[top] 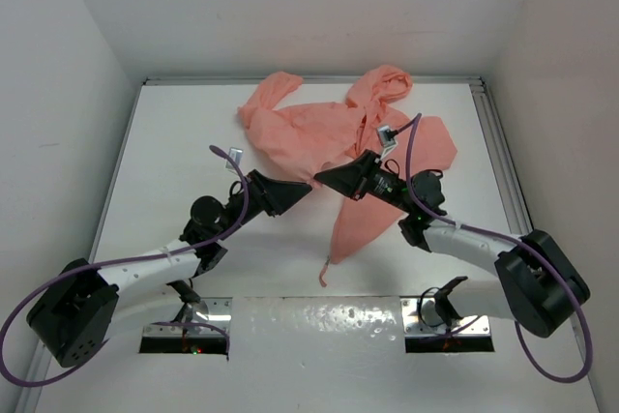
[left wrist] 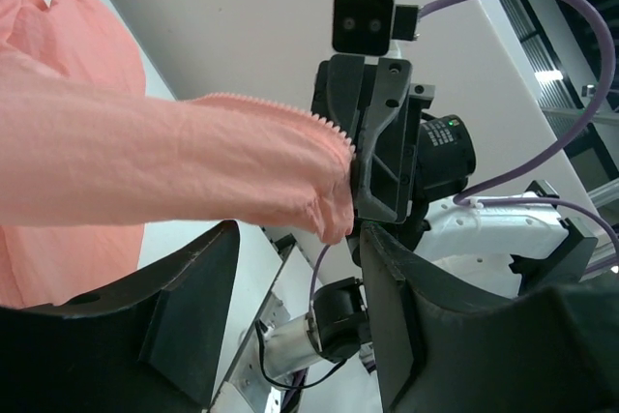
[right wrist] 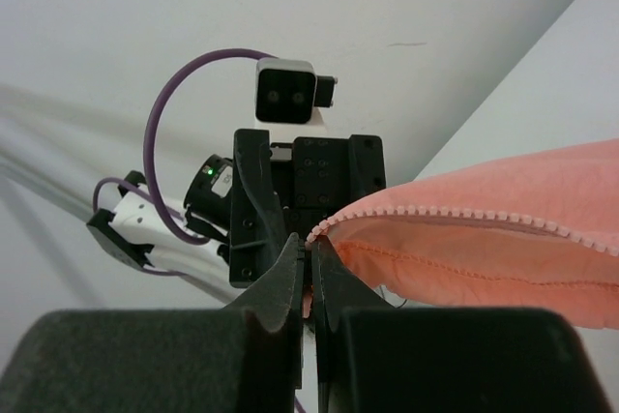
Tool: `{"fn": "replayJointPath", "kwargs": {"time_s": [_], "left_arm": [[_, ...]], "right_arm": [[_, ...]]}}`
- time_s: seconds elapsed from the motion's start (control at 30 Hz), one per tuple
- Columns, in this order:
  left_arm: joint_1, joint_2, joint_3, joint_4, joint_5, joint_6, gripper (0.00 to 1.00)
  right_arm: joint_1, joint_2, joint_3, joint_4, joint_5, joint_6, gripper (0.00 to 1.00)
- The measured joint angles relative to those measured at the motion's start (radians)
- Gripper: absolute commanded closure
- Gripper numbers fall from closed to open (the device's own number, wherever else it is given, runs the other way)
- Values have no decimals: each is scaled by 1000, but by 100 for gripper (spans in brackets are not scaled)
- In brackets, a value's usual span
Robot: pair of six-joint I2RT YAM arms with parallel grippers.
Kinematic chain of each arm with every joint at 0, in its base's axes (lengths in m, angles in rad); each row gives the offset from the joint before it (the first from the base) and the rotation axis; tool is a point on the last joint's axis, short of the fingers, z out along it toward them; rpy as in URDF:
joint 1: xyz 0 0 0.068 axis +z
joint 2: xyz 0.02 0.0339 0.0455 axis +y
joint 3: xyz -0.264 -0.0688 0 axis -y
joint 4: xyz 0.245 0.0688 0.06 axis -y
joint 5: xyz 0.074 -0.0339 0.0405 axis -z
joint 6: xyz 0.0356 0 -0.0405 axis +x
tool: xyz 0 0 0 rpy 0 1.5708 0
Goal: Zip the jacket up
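Jacket (top: 319, 132): crumpled at the far middle of the table (top: 174, 142), with one panel trailing toward the near edge.
Right claw (right wrist: 311, 258): narrow, pinching the end of the jacket's toothed front edge.
Zipper teeth (right wrist: 464, 215): long axis runs from that pinch back into the jacket's bulk.
Left claw (left wrist: 300, 239): wide, holding nothing, facing the right claw tip to tip.
Governing relation: the pinched edge lies just ahead of the left claw's open gap, apart from both fingers. The left arm is the free one, and judged near enough to close on it.
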Motion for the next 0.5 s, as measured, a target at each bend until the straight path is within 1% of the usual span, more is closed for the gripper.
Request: {"fn": "replayJointPath", "kwargs": {"time_s": [0.4, 0.47, 0.5], "left_arm": [[0, 32, 12, 26, 18, 9, 52], [0, 40, 14, 31, 21, 12, 53], [0, 42, 15, 31, 23, 13, 55]], "right_arm": [[0, 85, 13, 46, -54, 99, 100], [0, 101, 17, 47, -61, 114, 100], [0, 109, 19, 47, -65, 121, 100]]}}
